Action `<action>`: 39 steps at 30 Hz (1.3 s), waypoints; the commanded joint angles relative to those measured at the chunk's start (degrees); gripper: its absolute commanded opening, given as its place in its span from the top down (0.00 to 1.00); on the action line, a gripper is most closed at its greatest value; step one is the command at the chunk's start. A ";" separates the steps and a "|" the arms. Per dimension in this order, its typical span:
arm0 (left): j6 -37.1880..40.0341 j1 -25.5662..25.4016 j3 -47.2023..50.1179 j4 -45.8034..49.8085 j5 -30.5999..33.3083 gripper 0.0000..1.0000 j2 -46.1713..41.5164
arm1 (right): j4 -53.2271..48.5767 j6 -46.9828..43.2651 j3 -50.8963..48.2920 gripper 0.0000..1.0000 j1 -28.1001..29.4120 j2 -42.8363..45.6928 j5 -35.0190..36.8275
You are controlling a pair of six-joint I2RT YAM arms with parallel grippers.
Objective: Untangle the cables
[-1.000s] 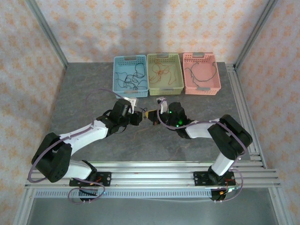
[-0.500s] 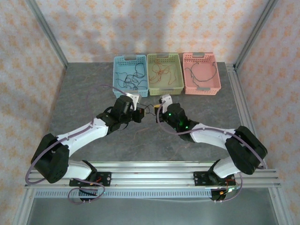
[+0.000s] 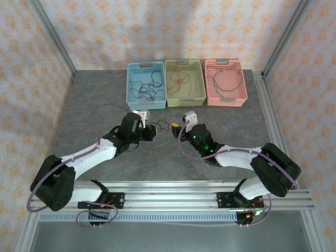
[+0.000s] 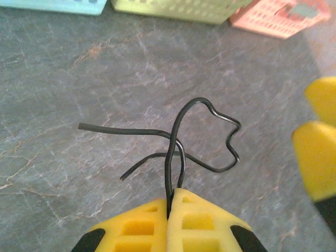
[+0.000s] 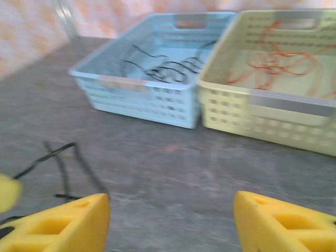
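Change: the right gripper (image 5: 171, 206), shut and pressed up to the left one a second ago, has let go. Its two yellow padded fingers now stand wide apart with nothing between them.
Right arm: it has drawn back and risen a little, so the two grippers, which met over the middle of the table, now sit just apart.
Left gripper (image 4: 171, 195): now fully shut, its yellow fingers pressed tight together on one thin black wire (image 4: 126, 129).
Black wire: it rises from the pinch, bends into a kinked loop that crosses itself, and throws two free ends out to the left over the grey stone-patterned table (image 3: 105, 94). In the left wrist view no other wire is wound into it.
Baskets: three sit side by side at the far edge. The light blue plastic basket (image 3: 137, 71) holds black wires, the yellow-green basket (image 3: 173, 66) holds red-orange ones, and the pink basket (image 3: 212, 66) holds a dark one.
Meaning: the two-handed pull looks only paused, and this wire seems to be free and carried by the left arm alone.
Likely next: after more work by both hands, it probably goes to the blue basket with the other black wires, and its self-crossing loop could snag on the rim.
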State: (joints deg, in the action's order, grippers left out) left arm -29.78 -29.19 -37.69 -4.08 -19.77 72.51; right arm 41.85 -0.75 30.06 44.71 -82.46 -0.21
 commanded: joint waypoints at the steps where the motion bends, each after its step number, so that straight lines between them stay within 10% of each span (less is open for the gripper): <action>1: -4.40 0.27 1.51 -6.75 -1.46 1.00 -5.24 | 7.96 4.47 -0.35 0.37 0.34 -2.57 -11.06; 15: -3.21 -1.45 0.62 -7.66 -5.15 1.00 -4.41 | 12.33 4.45 -1.10 0.52 0.30 -4.11 -12.02; 19: -2.46 -1.48 0.62 -6.78 -2.50 1.00 -4.18 | 22.39 3.58 -4.75 0.42 0.36 -3.80 -20.65; 26: -2.84 -1.53 1.40 -8.59 -5.47 1.00 -6.47 | 18.98 2.09 -4.64 0.49 0.29 -3.68 -7.93; 39: -2.96 -2.49 -0.13 -8.70 -8.53 1.00 -3.22 | 25.52 3.22 -6.33 0.67 0.29 -4.92 -6.89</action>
State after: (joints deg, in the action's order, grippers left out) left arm -33.15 -31.31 -36.16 -11.79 -27.07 68.99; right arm 63.48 2.48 24.53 44.95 -87.35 -7.75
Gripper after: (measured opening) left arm 0.044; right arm 0.335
